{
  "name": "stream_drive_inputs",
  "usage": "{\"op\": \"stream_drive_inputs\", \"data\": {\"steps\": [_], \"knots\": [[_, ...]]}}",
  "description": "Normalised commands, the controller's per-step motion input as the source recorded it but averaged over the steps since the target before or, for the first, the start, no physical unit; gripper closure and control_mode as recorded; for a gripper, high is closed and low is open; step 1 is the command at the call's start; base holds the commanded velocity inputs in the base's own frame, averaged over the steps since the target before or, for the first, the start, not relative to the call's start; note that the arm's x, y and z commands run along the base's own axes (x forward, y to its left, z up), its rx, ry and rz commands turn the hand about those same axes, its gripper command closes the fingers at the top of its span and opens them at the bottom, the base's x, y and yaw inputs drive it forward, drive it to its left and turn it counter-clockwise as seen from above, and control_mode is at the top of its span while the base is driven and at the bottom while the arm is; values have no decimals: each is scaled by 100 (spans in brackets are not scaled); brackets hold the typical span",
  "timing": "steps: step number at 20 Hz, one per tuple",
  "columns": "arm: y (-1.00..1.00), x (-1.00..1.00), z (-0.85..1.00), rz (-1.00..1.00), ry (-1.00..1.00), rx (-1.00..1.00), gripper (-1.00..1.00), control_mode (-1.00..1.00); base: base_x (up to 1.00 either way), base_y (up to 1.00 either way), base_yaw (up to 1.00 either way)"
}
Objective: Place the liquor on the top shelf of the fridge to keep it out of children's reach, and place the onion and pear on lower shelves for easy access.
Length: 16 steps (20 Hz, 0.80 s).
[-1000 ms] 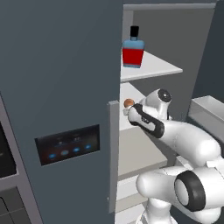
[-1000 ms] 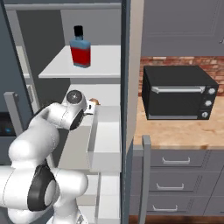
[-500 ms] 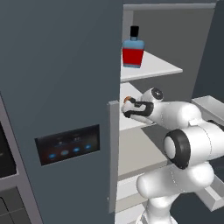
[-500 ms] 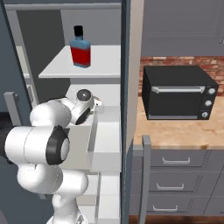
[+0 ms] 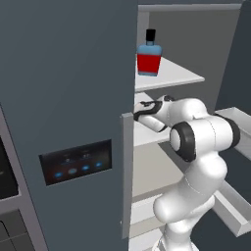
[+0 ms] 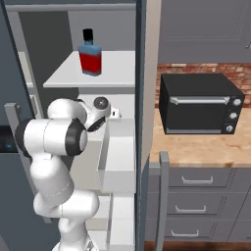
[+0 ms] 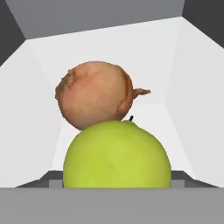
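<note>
- The fridge [image 5: 68,73] stands open, its grey-blue door [image 5: 59,98] taking up the left of the left base view and its white interior lying ahead of the arm.
- The arm [image 5: 196,142] has swung further into the fridge over the last second: the elbow now sits high and forward, and the hand has pushed deeper onto a lower shelf [image 5: 147,135], where a second ago it hung nearer the shelf's front edge.
- The top shelf [image 5: 171,73] carries the liquor [image 5: 149,55], upright near its front and unmoved through that time, so I judge that part of the task done.
- The black oven [image 6: 198,103] sits on the surface [image 6: 206,147] to the right of the fridge, well apart from the work.
- The pear [image 7: 117,154] lies nearest in the hand view, low and central, inside the white shelf space; it is right at the jaws, but the pictures do not settle whether it is gripped.
- The onion [image 7: 95,95] rests just behind the pear, seemingly touching it, on the same lower shelf, with its little stem pointing right.
- The jaws [image 5: 141,109] have barely altered their spread, and I cannot tell whether they are closed on the pear or standing free around it. If it is let go here, both items are on a lower shelf and only the withdrawal remains.
</note>
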Motion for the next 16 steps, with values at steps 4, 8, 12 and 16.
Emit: {"op": "stream_drive_inputs", "data": {"steps": [4,8,12,16], "knots": [[0,4,-21,0,0,0,-100,-100,0,0,0],[1,-14,-4,0,0,0,-100,-100,0,0,0],[10,-19,11,0,0,-3,-100,-100,0,0,0],[3,-43,31,0,6,-7,-100,-100,0,0,0]]}}
